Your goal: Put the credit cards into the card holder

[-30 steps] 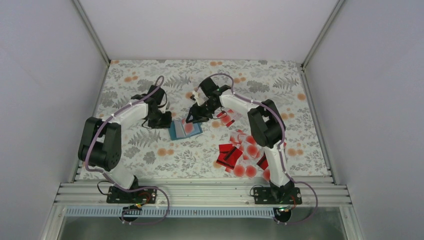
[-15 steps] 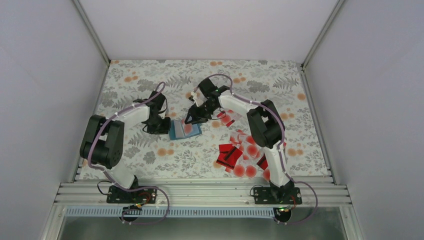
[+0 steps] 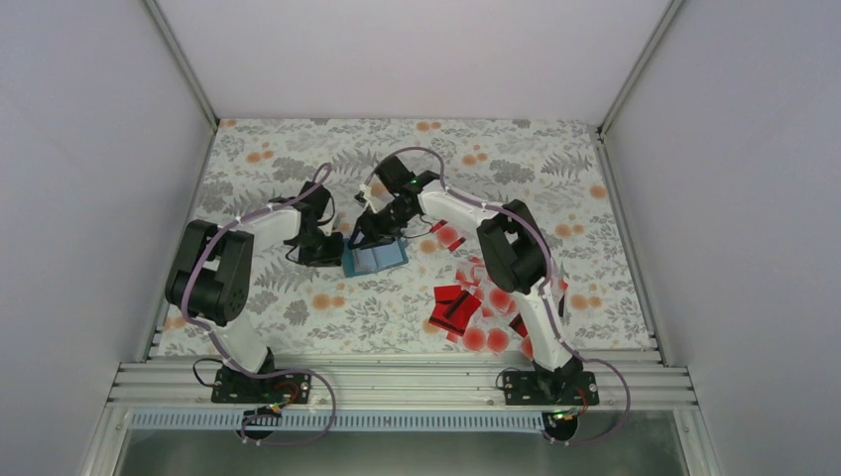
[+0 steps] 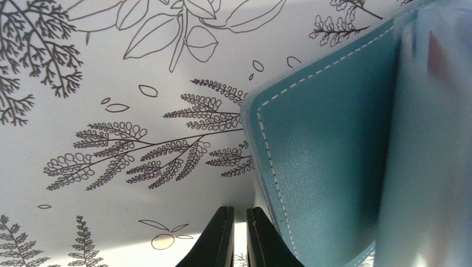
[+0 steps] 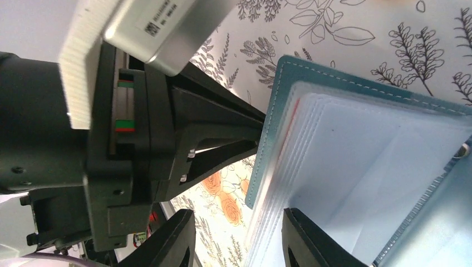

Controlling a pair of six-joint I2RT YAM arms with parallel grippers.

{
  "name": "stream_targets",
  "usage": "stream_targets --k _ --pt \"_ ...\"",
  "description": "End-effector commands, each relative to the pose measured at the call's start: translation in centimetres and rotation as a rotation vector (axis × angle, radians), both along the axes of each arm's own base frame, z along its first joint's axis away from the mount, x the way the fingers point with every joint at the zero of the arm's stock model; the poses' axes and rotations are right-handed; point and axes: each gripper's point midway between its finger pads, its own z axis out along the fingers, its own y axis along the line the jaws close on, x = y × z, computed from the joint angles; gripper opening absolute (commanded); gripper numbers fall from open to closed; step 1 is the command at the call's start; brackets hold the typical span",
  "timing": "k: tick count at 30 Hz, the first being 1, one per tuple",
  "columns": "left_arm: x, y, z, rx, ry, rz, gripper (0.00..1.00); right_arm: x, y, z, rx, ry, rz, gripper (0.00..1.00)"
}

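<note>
Right tool (image 5: 238, 222) swung left over card holder (image 3: 375, 260), apart, left tool (image 4: 240, 211) together beside it

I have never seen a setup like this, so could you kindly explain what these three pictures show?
Two small robot arms are bolted to a table covered with a floral tablecloth. The wide picture looks down from above and behind them. The other two come from a camera on each wrist. The left gripper is shut and empty, right beside the open teal card holder. The right gripper hovers over the holder, jaws apart, straddling the edge of its clear sleeves. The credit cards, red or pale with a red dot, lie in a loose heap to the right.
</note>
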Motion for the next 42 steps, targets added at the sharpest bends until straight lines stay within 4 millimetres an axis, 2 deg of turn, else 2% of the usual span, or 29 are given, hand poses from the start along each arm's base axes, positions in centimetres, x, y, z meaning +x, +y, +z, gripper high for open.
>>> stream_targets --k 1,7,12,16,19,25,30,32,37,40,42 --pt "0.8 -0.5 0.5 -0.028 -0.028 -0.019 0.09 -0.5 0.8 -0.2 0.014 0.015 0.028 0.4" --pt "0.8 -0.4 0.7 -0.022 -0.033 -0.019 0.09 -0.3 0.4 -0.5 -0.016 -0.001 0.019 0.4" --pt "0.9 0.2 1.7 0.01 -0.055 -0.015 0.09 0.5 -1.3 -0.7 -0.096 -0.049 -0.011 0.4" --pt "1.0 0.7 3.2 0.031 -0.079 -0.011 0.09 1.4 -3.5 0.6 -0.132 -0.093 -0.061 0.4" --pt "1.2 0.8 4.6 0.038 -0.102 -0.006 0.09 2.3 -5.3 2.3 -0.145 -0.131 -0.105 0.4" --pt "2.9 0.5 8.8 0.026 -0.182 0.009 0.09 3.4 -7.9 4.4 -0.189 -0.198 -0.141 0.41" --pt "5.1 -1.5 13.4 -0.066 -0.296 -0.024 0.1 4.4 -10.5 4.9 -0.258 -0.259 -0.187 0.41" --pt "5.6 -2.4 14.5 -0.089 -0.324 -0.048 0.1 5.3 -12.5 4.8 -0.323 -0.302 -0.247 0.43" --pt "5.8 -5.7 17.1 -0.159 -0.427 -0.147 0.08 6.4 -16.9 6.7 -0.422 -0.436 -0.371 0.5" --pt "5.5 -7.6 18.2 -0.176 -0.488 -0.209 0.07 5.9 -19.8 7.2 -0.505 -0.502 -0.44 0.65" --pt "5.3 -9.0 18.9 -0.195 -0.528 -0.25 0.07 5.2 -21.9 7.7 -0.558 -0.547 -0.493 0.79"
